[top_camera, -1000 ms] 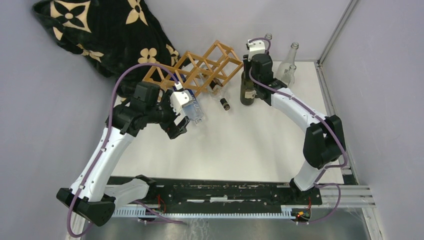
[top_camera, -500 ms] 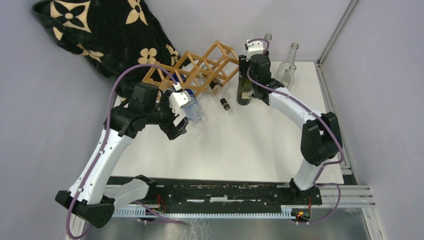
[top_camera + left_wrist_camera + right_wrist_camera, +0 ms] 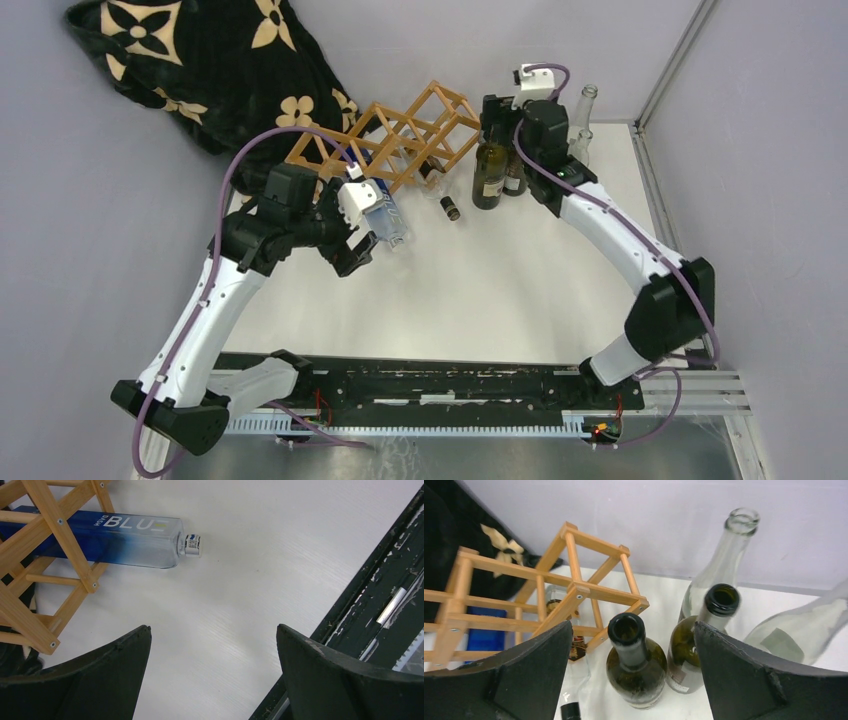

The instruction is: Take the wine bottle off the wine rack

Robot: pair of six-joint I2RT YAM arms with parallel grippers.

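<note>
Looks like the tail end of a set-down. Finds the wine bottle (image 3: pixel 490 175) already off the wine rack (image 3: pixel 390 140), upright on the bench (image 3: pixel 500 290) just right of the rack's right end, with a second green bottle (image 3: pixel 515 172) tight against its right side; cannot tell whether touching. Shows the right pincer (image 3: pixel 631 625) released, spread wide above the wine bottle's open mouth and gripping nothing. Shows the left pincer (image 3: pixel 212 630) released too, hanging over bare bench near a blue bottle (image 3: pixel 125 540) lying through a near-left cell of the rack, cap poking out. Also shows a dark-capped bottle (image 3: pixel 447 204) lying with its neck out of the rack, between the blue bottle and the wine bottle.

Next, probably: raise the right pincer straight up and clear, minding the crowd of necks, with a clear bottle (image 3: pixel 719 565) just behind on the far right. Calls for no sideways sweep until above the tallest mouth, or risks toppling the upright bottles.

Compared with half a second ago: a let-go at the right pincer, seemingly clamped on the wine bottle's neck then; a shift of that pincer upward; a swing of the right elbow out to the right; the second green bottle now uncovered; hardly any change in the wine bottle's spot or the left arm's pose.
</note>
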